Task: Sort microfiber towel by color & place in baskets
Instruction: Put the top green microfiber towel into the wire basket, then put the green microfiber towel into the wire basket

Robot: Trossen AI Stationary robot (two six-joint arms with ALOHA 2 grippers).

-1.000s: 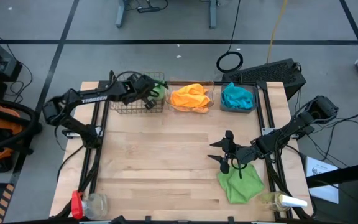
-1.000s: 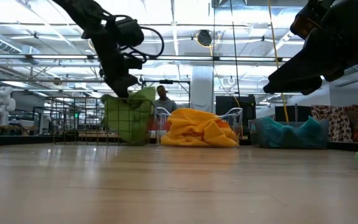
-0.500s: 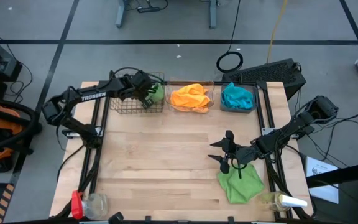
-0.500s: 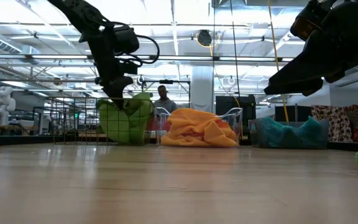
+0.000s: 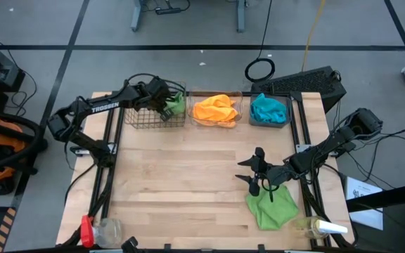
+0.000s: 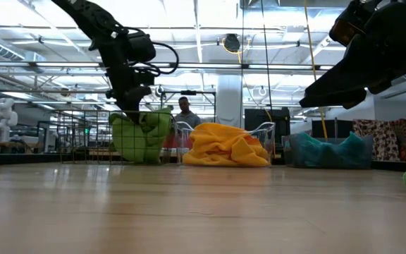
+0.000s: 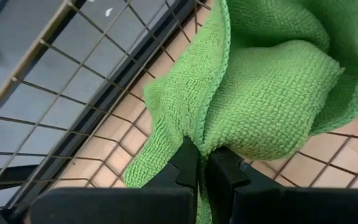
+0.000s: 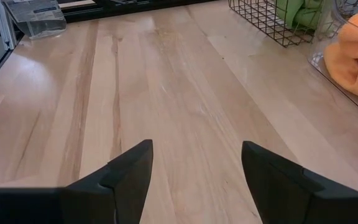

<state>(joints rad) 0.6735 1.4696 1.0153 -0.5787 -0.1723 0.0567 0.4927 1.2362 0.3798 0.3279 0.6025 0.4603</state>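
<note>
A green microfiber towel sits bunched in the dark wire-mesh basket at the far left, and my left gripper is shut on it from above. To the right of that basket, the clear plastic tub holds an orange towel. Beyond it the dark grey tub holds a teal towel. My right gripper hangs open over bare wood at the near right. Just nearer than it a second green towel lies flat on the table. My left gripper pinches a gathered fold of the green towel between its two fingers, with a hemmed edge running in beside the fold. The fingers slant down from above into the wire basket. The towel bunches slack below them, its lower part inside the basket.
A clear jar with a red cap stands at the near left corner and a pale bottle lies at the near right corner. A black keyboard-like object lies behind the tubs. The middle of the table is bare wood.
My left gripper has moved a little toward the table's left edge and down, still shut on the green towel. The towel, which hung at the wire basket's right end, has sunk into the basket and bunched wider.
</note>
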